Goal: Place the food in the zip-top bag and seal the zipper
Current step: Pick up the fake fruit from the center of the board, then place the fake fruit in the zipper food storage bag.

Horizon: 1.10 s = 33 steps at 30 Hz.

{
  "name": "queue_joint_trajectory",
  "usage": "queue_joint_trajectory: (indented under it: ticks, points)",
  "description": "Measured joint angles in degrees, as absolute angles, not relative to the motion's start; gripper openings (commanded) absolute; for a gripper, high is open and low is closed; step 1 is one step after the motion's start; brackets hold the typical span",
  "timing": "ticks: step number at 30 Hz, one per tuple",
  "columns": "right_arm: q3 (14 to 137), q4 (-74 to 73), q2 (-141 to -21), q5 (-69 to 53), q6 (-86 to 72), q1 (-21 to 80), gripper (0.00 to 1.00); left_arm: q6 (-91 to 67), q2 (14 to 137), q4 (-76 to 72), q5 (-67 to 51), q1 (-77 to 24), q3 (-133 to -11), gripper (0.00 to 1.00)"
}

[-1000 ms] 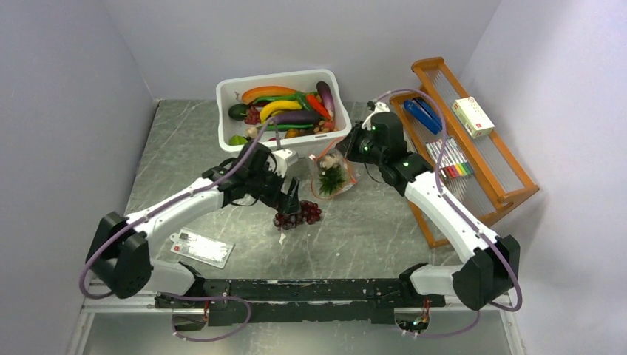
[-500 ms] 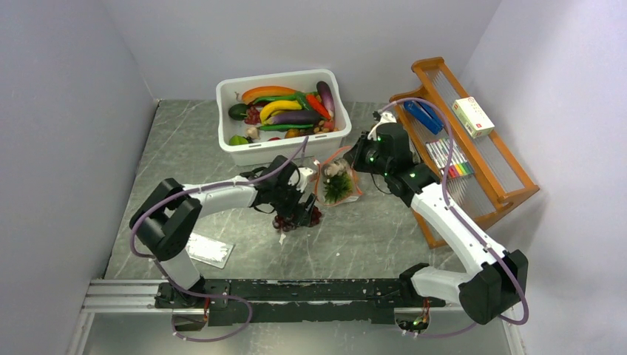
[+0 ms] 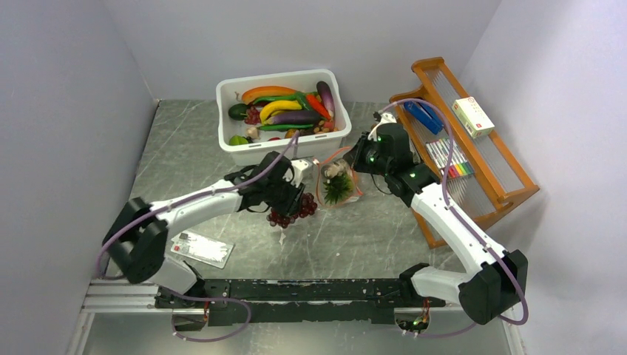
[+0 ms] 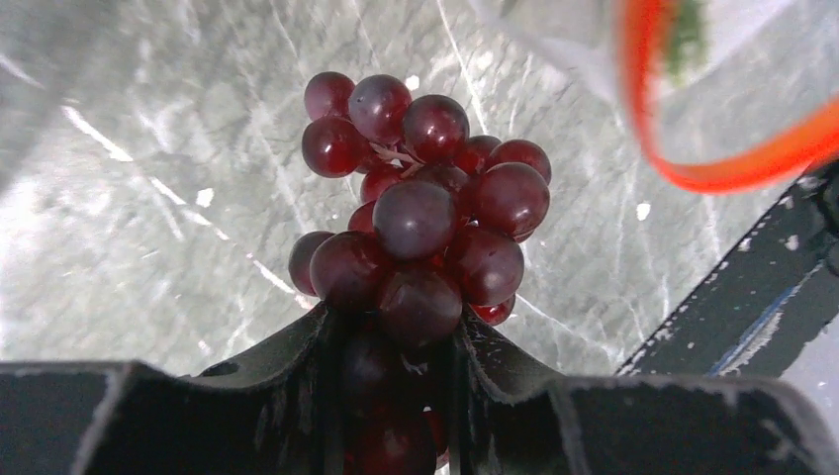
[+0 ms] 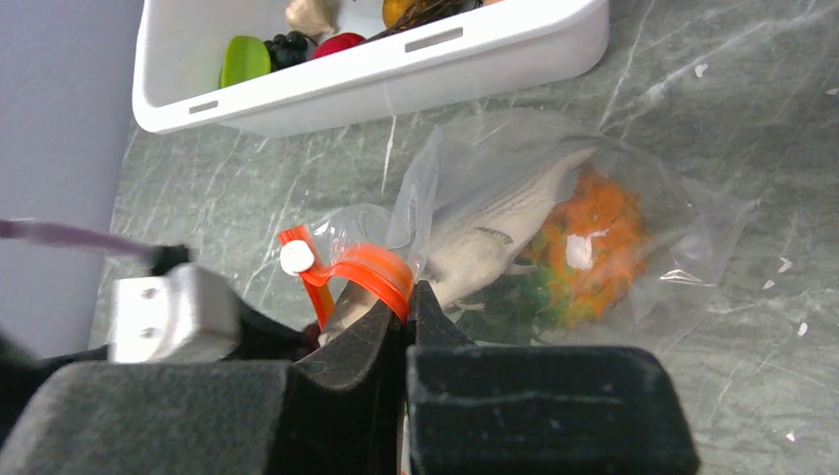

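Observation:
In the left wrist view my left gripper (image 4: 396,332) is shut on the lower end of a dark red-purple grape bunch (image 4: 425,223), which sticks out past the fingers. From above, the left gripper (image 3: 288,205) and the grape bunch (image 3: 303,210) sit just left of the zip-top bag (image 3: 336,185). The clear zip-top bag (image 5: 633,188) holds an orange pineapple (image 5: 594,233) with green leaves. My right gripper (image 5: 408,297) is shut on the zipper (image 5: 368,265), holding the orange-red strip up in a curve. The zipper (image 4: 712,176) arcs just right of the grapes.
A white tub (image 3: 285,144) full of toy vegetables stands behind the bag. A wooden rack (image 3: 510,174) with pens and a small box leans at the right. A flat white card (image 3: 201,248) lies near the left arm's base.
My left gripper moved over the grape bunch, open wide, then closed on it. The right gripper shifted a little right with the bag mouth.

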<state>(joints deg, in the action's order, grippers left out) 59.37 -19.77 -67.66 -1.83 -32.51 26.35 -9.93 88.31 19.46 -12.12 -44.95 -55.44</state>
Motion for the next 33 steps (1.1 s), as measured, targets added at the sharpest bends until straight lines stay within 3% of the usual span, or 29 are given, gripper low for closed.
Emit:
queue_joint_trajectory:
  ticks: [9, 15, 25, 33]
  points:
    - [58.39, -18.0, -69.01, -5.5, -36.58, 26.3, 0.0, -14.55, 71.59, 21.3, -7.51, -44.97, -56.97, 0.3]
    - [58.48, -16.86, -69.73, -11.07, -41.43, 26.3, 0.0, -19.97, 64.58, 12.69, -9.91, -44.95, -60.05, 0.27]
    - [53.17, -7.25, -65.23, -23.31, -56.01, 26.3, 0.0, -32.21, 67.29, -12.29, -22.79, -44.84, -56.84, 0.24]
    - [50.48, -4.67, -67.02, -25.82, -59.44, 26.28, 0.0, -33.98, 69.58, -17.69, -24.47, -44.84, -49.32, 0.23]
